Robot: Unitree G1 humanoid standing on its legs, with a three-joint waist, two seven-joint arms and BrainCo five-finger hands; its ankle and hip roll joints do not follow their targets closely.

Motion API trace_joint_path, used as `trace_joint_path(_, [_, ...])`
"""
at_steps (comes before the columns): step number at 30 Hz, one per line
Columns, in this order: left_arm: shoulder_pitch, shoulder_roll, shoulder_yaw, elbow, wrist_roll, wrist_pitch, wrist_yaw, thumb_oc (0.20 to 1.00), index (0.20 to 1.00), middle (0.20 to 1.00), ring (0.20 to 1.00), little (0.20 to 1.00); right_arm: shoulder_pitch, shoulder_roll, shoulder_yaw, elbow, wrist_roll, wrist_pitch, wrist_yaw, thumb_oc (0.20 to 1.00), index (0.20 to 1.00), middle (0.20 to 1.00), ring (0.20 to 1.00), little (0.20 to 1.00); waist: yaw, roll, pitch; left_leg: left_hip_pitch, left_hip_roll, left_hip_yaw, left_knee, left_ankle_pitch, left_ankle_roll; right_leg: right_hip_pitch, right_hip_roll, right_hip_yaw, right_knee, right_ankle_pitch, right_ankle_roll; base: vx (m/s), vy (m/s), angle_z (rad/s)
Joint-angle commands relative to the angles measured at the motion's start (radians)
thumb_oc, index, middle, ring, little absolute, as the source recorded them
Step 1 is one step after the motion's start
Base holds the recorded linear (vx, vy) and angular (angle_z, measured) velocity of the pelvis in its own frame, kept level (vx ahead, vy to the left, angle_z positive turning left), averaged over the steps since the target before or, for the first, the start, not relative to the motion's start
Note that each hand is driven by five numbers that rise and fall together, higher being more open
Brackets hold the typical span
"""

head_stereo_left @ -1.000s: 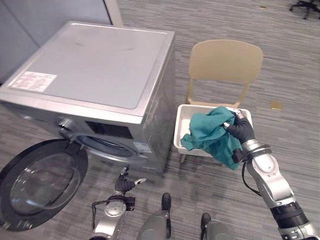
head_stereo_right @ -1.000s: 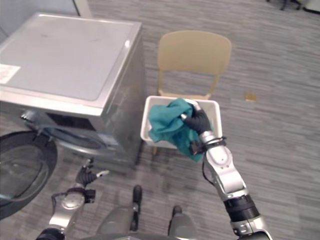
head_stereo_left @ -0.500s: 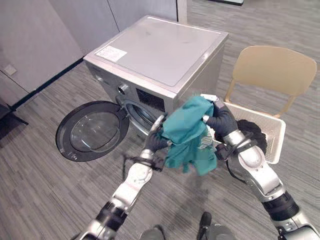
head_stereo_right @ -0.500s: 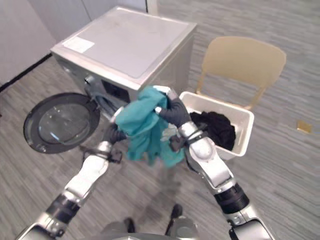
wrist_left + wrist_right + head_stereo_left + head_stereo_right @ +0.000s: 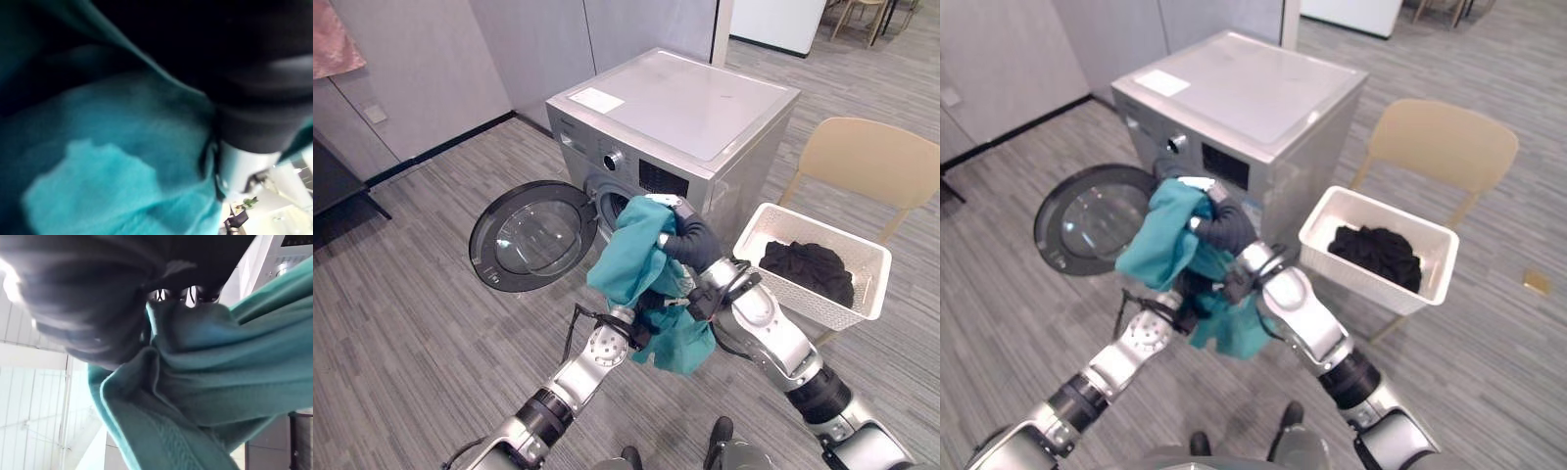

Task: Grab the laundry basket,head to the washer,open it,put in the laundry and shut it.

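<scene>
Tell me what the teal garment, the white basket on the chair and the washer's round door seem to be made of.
Teal garment: soft knit cloth, apparently; it drapes in folds and shows a ribbed hem in the right wrist view.
White basket: likely moulded plastic, matte, with perforated walls.
Washer's round door: dark glossy ring around a clear window, glass or plastic; reflections show, but which one cannot be told.

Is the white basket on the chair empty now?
No: the basket holds dark laundry, while the right hand grips the teal garment.

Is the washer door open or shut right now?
Open: the round door is swung out to the side of the washer, leaving the drum opening exposed.
</scene>
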Motion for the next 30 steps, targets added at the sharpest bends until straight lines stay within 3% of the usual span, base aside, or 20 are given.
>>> trace_joint_path(1, [-0.066, -0.008, -0.019, -0.032, 0.019, -0.010, 0.006, 0.200, 0.200, 0.200, 0.200, 0.200, -0.096, 0.050, -0.050, -0.068, 0.074, -0.062, 0.009, 0.796, 0.796, 0.796, 0.796, 0.796, -0.007, -0.026, 0.024, -0.026, 0.001, -0.075, -0.005, -0.044, -0.002, 0.083, 0.039, 0.151, -0.015, -0.127, 0.101, -0.07, 0.023, 0.27])
trace_joint_path(2, [-0.054, -0.002, 0.010, -0.040, -0.008, -0.012, 0.017, 0.200, 0.200, 0.200, 0.200, 0.200, -0.061, 0.026, -0.060, -0.063, 0.046, -0.054, 0.011, 1.000, 1.000, 1.000, 1.000, 1.000, -0.017, -0.029, 0.025, -0.046, -0.010, -0.101, 0.004, -0.037, 0.008, 0.068, 0.087, 0.259, -0.014, -0.143, 0.095, -0.04, 0.017, 0.42])
trace_joint_path(6, [0.012, 0.021, 0.095, -0.065, -0.038, -0.008, 0.016, 0.200, 0.200, 0.200, 0.200, 0.200, 0.010, -0.039, -0.082, -0.041, -0.065, -0.029, 0.026, 1.000, 1.000, 1.000, 1.000, 1.000, -0.011, -0.028, 0.013, -0.055, -0.019, -0.135, -0.006, -0.022, 0.010, 0.083, 0.105, 0.287, -0.022, -0.151, 0.076, 0.02, -0.038, 0.42])
trace_joint_path(13, [0.283, 0.060, 0.322, -0.090, -0.094, 0.001, -0.025, 0.200, 0.200, 0.200, 0.200, 0.200, 0.308, -0.226, -0.253, 0.011, -0.392, -0.005, 0.031, 1.000, 1.000, 1.000, 1.000, 1.000, -0.002, -0.017, -0.015, -0.035, -0.013, -0.172, -0.056, 0.012, -0.013, 0.132, 0.102, 0.214, -0.060, -0.169, 0.071, 0.06, -0.089, 0.25])
trace_joint_path(17, [0.334, 0.069, 0.376, -0.054, -0.074, 0.005, -0.026, 0.200, 0.200, 0.200, 0.200, 0.200, 0.389, -0.249, -0.293, 0.059, -0.441, -0.002, 0.034, 1.000, 1.000, 1.000, 1.000, 1.000, -0.003, -0.013, -0.013, -0.035, -0.011, -0.184, -0.053, 0.016, -0.018, 0.139, 0.101, 0.194, -0.060, -0.175, 0.069, 0.04, -0.077, 0.29])
trace_joint_path(19, [0.399, 0.075, 0.470, 0.073, -0.078, 0.023, -0.024, 0.200, 0.200, 0.200, 0.200, 0.200, 0.507, -0.260, -0.351, 0.214, -0.480, 0.014, 0.038, 1.000, 1.000, 1.000, 1.000, 1.000, -0.006, -0.007, 0.014, -0.054, -0.003, -0.203, -0.012, 0.011, -0.033, 0.142, 0.102, 0.162, -0.055, -0.189, 0.058, 0.01, -0.131, 0.16])
trace_joint_path(22, [0.411, 0.068, 0.514, 0.143, -0.108, 0.035, -0.025, 0.200, 0.200, 0.200, 0.200, 0.200, 0.523, -0.254, -0.362, 0.301, -0.490, 0.018, 0.033, 1.000, 1.000, 1.000, 1.000, 1.000, -0.006, -0.007, 0.030, -0.093, 0.002, -0.213, 0.034, 0.010, -0.042, 0.133, 0.103, 0.146, -0.058, -0.190, 0.047, -0.04, -0.098, 0.39])
trace_joint_path(26, [0.421, 0.067, 0.570, 0.253, -0.120, 0.054, -0.011, 0.200, 0.200, 0.200, 0.200, 0.200, 0.540, -0.258, -0.373, 0.439, -0.518, 0.025, 0.016, 1.000, 1.000, 1.000, 1.000, 1.000, -0.006, -0.013, 0.067, -0.164, 0.016, -0.170, 0.148, -0.007, -0.058, 0.132, 0.094, 0.094, -0.055, -0.210, 0.030, 0.02, -0.051, 0.35])
trace_joint_path(27, [0.422, 0.062, 0.588, 0.287, -0.133, 0.059, -0.004, 0.200, 0.200, 0.200, 0.200, 0.200, 0.542, -0.261, -0.365, 0.493, -0.534, 0.036, 0.007, 1.000, 1.000, 1.000, 1.000, 1.000, -0.008, -0.019, 0.078, -0.191, 0.058, -0.089, 0.191, -0.007, -0.054, 0.145, 0.083, 0.061, -0.059, -0.218, 0.023, 0.04, -0.010, 0.94])
trace_joint_path(28, [0.422, 0.062, 0.589, 0.287, -0.133, 0.059, -0.004, 0.200, 0.200, 0.200, 0.200, 0.200, 0.542, -0.261, -0.365, 0.493, -0.534, 0.036, 0.007, 1.000, 1.000, 1.000, 1.000, 1.000, -0.008, -0.019, 0.078, -0.191, 0.058, -0.089, 0.191, -0.007, -0.054, 0.145, 0.083, 0.061, -0.059, -0.218, 0.023, 0.19, -0.005, 0.94])
trace_joint_path(30, [0.436, 0.057, 0.606, 0.312, -0.137, 0.064, 0.005, 0.200, 0.200, 0.200, 0.200, 0.200, 0.543, -0.268, -0.353, 0.528, -0.571, 0.051, -0.002, 1.000, 1.000, 1.000, 1.000, 1.000, -0.001, -0.022, 0.079, -0.208, 0.093, -0.024, 0.163, 0.005, -0.067, 0.175, 0.078, 0.021, -0.069, -0.234, 0.036, 0.19, 0.027, 0.61])
